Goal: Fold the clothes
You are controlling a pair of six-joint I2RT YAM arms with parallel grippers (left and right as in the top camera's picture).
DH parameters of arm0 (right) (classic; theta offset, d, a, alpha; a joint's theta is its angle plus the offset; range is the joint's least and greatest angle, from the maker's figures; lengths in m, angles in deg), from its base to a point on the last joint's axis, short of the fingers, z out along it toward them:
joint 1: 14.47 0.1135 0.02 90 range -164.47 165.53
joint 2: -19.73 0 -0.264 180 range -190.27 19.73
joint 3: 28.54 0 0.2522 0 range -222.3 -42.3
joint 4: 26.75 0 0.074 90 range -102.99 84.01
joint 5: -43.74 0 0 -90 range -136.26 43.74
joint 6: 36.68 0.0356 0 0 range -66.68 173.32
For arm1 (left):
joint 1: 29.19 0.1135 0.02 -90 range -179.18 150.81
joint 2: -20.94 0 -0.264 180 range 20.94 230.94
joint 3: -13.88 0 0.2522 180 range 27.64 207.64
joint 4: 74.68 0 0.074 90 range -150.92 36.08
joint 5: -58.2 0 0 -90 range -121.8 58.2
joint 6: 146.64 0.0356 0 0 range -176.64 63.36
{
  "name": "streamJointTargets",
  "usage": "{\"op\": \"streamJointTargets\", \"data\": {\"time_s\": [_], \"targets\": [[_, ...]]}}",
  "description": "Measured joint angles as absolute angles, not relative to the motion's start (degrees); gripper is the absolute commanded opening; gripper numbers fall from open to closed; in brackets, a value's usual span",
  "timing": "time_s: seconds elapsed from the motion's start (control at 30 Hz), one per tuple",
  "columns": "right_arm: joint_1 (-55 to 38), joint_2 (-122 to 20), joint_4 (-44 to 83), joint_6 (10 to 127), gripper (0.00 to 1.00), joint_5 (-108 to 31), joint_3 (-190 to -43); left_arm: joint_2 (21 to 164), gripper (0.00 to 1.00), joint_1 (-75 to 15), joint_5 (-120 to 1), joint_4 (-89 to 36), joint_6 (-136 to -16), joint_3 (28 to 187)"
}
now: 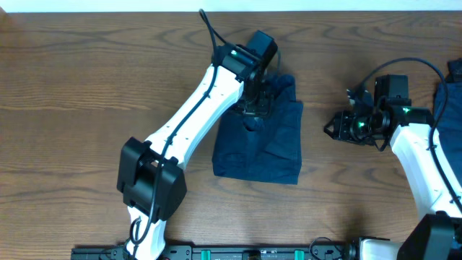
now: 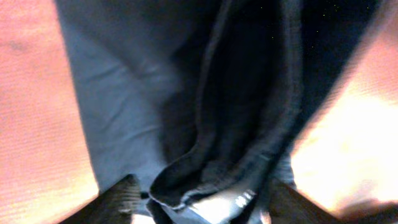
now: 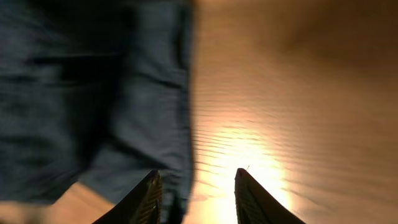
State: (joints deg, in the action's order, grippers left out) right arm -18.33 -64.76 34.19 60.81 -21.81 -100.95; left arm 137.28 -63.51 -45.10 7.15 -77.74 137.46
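Observation:
The clothes (image 1: 263, 141) are a dark navy garment lying partly folded in a rough rectangle at the table's middle. My left gripper (image 1: 253, 108) is well above its upper part. In the left wrist view my left gripper (image 2: 202, 202) has its fingers spread wide, with a bunched fold of the clothes (image 2: 236, 124) and a pale inner label between them. My right gripper (image 1: 333, 128) is open and empty just right of the garment. In the right wrist view my right gripper (image 3: 196, 190) has its left finger over the clothes' edge (image 3: 93, 93) and its right finger over bare wood.
A brighter medium-blue fabric heap (image 1: 451, 97) lies at the right edge of the table, behind the right arm. The brown wooden table (image 1: 86, 79) extends left of the left arm. A black rail (image 1: 216, 253) runs along the front edge.

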Motion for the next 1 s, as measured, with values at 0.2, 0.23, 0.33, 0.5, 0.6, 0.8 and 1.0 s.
{"op": "streamJointTargets", "data": {"time_s": [0.2,0.23,0.33,0.5,0.6,0.8,1.0], "targets": [[-17.8,-64.5,32.2,58.9,0.38,-19.6,-101.0,137.1,0.46,-65.4,-50.8,4.7,-77.3,137.7],[-17.8,-64.5,32.0,58.8,0.39,-19.6,-101.0,137.1,0.52,-66.0,-51.2,4.8,-77.1,137.7],[-17.8,-64.5,31.1,58.3,0.40,-18.8,-101.0,137.1,0.69,-67.3,-51.7,7.0,-75.1,137.7],[-16.8,-64.5,31.5,56.0,0.55,-16.7,-101.0,137.1,0.76,-65.7,-48.8,12.2,-74.1,137.7],[-14.3,-64.9,32.7,56.0,0.58,-17.6,-100.9,137.1,0.77,-62.6,-47.3,13.4,-73.0,137.7],[-6.4,-71.5,33.8,57.1,0.25,-19.8,-100.7,137.1,0.77,-59.3,-46.2,13.1,-70.4,135.7],[-2.2,-78.7,34.9,62.2,0.01,-25.4,-100.5,137.0,0.77,-59.6,-46.0,8.4,-68.1,126.4]]}}
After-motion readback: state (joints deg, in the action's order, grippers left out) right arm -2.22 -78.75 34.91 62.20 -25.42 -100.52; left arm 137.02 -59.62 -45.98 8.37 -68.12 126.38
